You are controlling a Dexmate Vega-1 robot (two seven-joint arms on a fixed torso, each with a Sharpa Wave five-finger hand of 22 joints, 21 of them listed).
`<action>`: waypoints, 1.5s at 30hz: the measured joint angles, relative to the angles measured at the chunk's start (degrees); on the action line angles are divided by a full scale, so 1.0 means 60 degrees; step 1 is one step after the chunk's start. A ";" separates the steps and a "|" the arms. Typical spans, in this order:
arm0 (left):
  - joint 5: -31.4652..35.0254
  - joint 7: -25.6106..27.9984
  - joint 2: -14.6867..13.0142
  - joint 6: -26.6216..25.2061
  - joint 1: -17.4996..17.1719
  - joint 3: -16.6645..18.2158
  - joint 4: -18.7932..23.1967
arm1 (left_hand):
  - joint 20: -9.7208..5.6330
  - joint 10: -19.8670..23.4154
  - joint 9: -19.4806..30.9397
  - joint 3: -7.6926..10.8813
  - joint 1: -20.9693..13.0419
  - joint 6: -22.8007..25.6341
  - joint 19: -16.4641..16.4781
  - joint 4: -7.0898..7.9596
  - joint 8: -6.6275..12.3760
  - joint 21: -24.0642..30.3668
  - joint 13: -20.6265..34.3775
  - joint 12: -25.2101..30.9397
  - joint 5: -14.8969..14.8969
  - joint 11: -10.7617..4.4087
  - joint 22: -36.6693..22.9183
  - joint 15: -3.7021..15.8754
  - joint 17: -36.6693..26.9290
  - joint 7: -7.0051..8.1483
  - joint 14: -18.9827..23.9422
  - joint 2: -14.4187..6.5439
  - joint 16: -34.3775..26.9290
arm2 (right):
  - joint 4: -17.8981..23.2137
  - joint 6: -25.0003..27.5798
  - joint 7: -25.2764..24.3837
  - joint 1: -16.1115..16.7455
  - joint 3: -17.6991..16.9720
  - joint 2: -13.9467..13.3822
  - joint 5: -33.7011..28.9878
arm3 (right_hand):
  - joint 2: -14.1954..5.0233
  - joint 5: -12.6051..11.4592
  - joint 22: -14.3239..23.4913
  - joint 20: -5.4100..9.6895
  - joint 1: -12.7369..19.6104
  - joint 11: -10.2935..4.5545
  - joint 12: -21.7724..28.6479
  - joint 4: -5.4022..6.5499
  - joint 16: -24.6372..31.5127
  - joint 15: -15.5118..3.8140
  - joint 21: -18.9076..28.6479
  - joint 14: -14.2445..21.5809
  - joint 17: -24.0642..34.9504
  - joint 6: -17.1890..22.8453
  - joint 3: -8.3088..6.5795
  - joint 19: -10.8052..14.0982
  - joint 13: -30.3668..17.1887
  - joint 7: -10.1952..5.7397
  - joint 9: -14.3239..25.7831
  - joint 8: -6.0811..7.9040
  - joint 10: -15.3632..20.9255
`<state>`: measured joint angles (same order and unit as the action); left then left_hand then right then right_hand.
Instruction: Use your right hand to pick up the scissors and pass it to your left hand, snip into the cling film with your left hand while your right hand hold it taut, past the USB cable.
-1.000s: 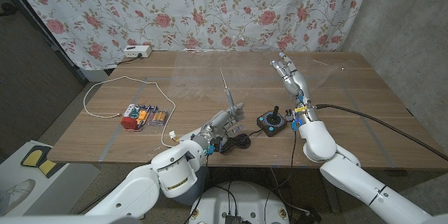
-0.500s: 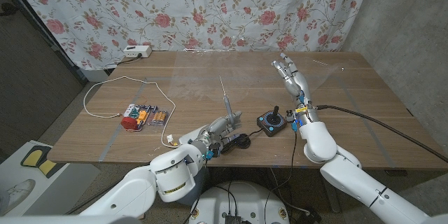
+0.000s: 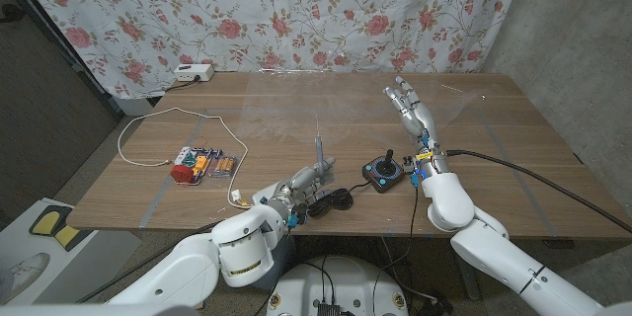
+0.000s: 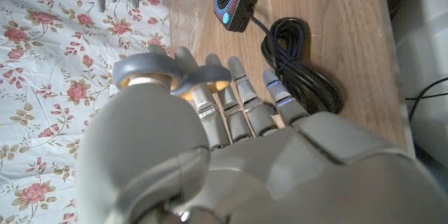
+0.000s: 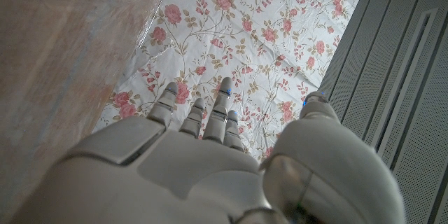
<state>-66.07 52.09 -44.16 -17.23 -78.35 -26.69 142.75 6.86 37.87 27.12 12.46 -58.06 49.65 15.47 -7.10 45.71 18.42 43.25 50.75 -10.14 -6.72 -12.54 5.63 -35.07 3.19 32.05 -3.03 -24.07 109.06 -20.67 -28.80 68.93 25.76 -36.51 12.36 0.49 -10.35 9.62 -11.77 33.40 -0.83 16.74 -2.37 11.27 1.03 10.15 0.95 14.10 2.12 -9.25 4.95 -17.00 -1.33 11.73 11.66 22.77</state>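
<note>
Currently the left hand (image 3: 299, 190), near the table's (image 3: 513, 148) front edge, grips the scissors (image 3: 318, 148), blades pointing up and away. Further back, the right hand (image 3: 410, 109) is raised with fingers spread, holding nothing. Cling film (image 3: 267, 109) lies faintly across the wood. Judged next: pin the film taut, then snip, steering clear of the joystick controller (image 3: 383, 171) and coiled black cable (image 3: 336, 200); open wood lies beyond.

The head camera looks down over the table (image 3: 296, 109), while both wrist cameras (turned, close behind their fingers (image 4: 241, 91)) share its wood.
</note>
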 measured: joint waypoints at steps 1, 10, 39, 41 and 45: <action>0.0002 0.0001 0.0000 -0.0001 0.0000 0.0000 0.0000 | 0.0000 0.0001 -0.0017 -0.0028 0.0095 0.0003 0.0000 0.0029 0.0001 0.0000 0.0006 0.0004 0.0000 0.0000 0.0000 0.0000 0.0007 -0.0002 0.0000 0.0014 0.0000 | 0.0000 0.0000 0.0000 0.0000 0.0000 0.0001 0.0000 | 0.0000 0.0000 0.0000 0.0000 0.0000 0.0000 0.0000 0.0000 0.0000 0.0000 0.0000 0.0000 0.0000 0.0000 0.0000 0.0000 0.0001 0.0000 0.0000 0.0000 0.0000; 0.0144 0.0039 -0.0070 -0.0085 0.0022 -0.0022 -0.0040 | -0.0051 0.0244 -0.0250 -0.0384 0.0571 0.0393 0.0051 0.0121 -0.0010 0.0000 -0.0177 0.0135 0.0000 -0.0008 0.0048 0.0034 0.0051 -0.0085 0.0238 0.0441 -0.0057 | -0.0080 0.0015 0.0095 -0.0051 -0.0001 0.0060 0.0010 | -0.0036 0.0000 0.0000 0.0000 -0.0036 0.0000 -0.0036 0.0000 0.0000 0.0000 0.0000 0.0000 -0.0045 0.0001 0.0000 0.0001 0.0000 0.0000 0.0000 0.0000 0.0000; 0.1353 0.0182 -0.0284 -0.0441 0.0138 0.0138 -0.0172 | 0.0230 0.0384 -0.0714 -0.1541 0.2647 0.0626 0.0018 0.0831 -0.0534 -0.0184 -0.0488 0.0057 -0.0009 0.0132 0.0095 -0.0400 0.0528 -0.0329 0.0148 0.1456 0.0130 | -0.0172 -0.0038 0.0374 -0.0123 -0.0101 0.0045 0.0125 | -0.0076 0.0000 0.0000 -0.0017 -0.0076 -0.0001 -0.0108 -0.0026 0.0073 0.0036 0.0000 -0.0037 -0.0090 -0.0054 0.0027 -0.0083 -0.0001 0.0049 0.0002 0.0000 0.0001; 0.1761 0.0193 -0.0324 -0.0529 0.0126 0.0170 -0.0167 | 0.0294 0.0413 -0.0713 -0.1599 0.2768 0.0660 0.0013 0.0876 -0.0534 -0.0185 -0.0501 0.0062 -0.0008 0.0162 0.0096 -0.0465 0.0538 -0.0363 0.0184 0.1507 0.0129 | -0.0168 -0.0038 0.0392 -0.0130 -0.0127 0.0025 0.0134 | -0.0075 0.0000 0.0000 -0.0017 -0.0076 0.0034 -0.0108 -0.0026 0.0073 0.0036 0.0000 -0.0037 -0.0090 -0.0104 0.0027 -0.0083 0.0000 -0.0001 0.0001 0.0000 -0.0034; 0.1761 0.0193 -0.0419 -0.0529 0.0101 0.0253 -0.0117 | 0.0381 0.0460 -0.0686 -0.1702 0.2938 0.0679 0.0000 0.0911 -0.0534 -0.0185 -0.0514 0.0127 -0.0046 0.0219 0.0096 -0.0503 0.0538 -0.0382 0.0223 0.1605 0.0130 | -0.0168 -0.0027 0.0435 -0.0130 -0.0127 0.0025 0.0144 | -0.0076 0.0000 0.0000 -0.0018 -0.0076 0.0034 -0.0107 -0.0026 0.0073 0.0070 0.0000 -0.0070 -0.0089 -0.0103 0.0027 -0.0084 0.0000 -0.0001 0.0001 0.0000 -0.0035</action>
<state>-55.50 53.25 -46.67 -20.40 -77.75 -25.17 142.05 9.15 40.63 23.00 2.24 -40.43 53.72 15.48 -1.64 42.50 17.31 40.17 51.52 -10.42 -5.41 -11.97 2.61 -31.84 0.90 33.39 6.59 -23.29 108.05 -20.83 -26.18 68.14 25.00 -36.36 13.23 0.03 -10.35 9.62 -11.88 32.95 -0.63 16.09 -2.53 11.71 1.45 10.15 0.53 13.57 1.50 -9.09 4.45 -17.00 -1.34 11.74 11.66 22.56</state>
